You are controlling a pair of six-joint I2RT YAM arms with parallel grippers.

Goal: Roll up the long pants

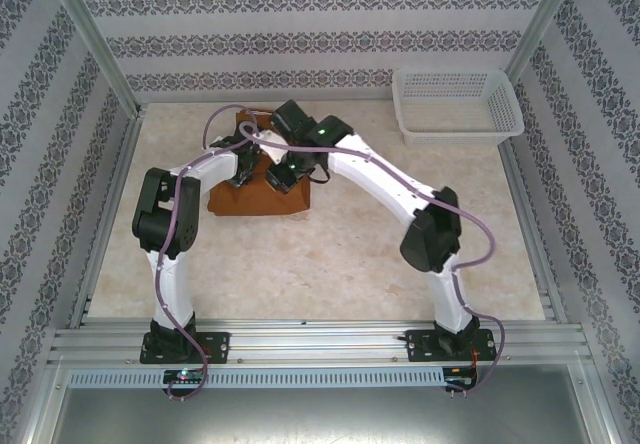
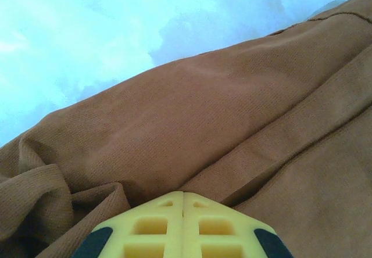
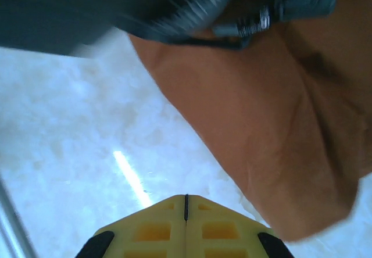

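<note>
The long pants [image 1: 252, 202] lie as a folded rust-brown bundle at the back left of the table. My left arm reaches down onto the bundle; my right arm is high above the table. My left gripper [image 1: 245, 176] is shut, and its yellow fingertips [image 2: 183, 195] rest against a fold of the pants [image 2: 203, 113], with no cloth showing between the jaws. My right gripper [image 1: 288, 179] is also shut. Its tip [image 3: 186, 197] hovers over the bare table just left of a rounded edge of the pants [image 3: 261, 124]. A blurred dark part of the other arm [image 3: 174, 8] crosses the top of the right wrist view.
A white mesh basket [image 1: 457, 106] stands at the back right corner. The pale marbled table [image 1: 350, 264] spreads in front of the bundle. Aluminium frame posts and patterned walls close in the sides and back.
</note>
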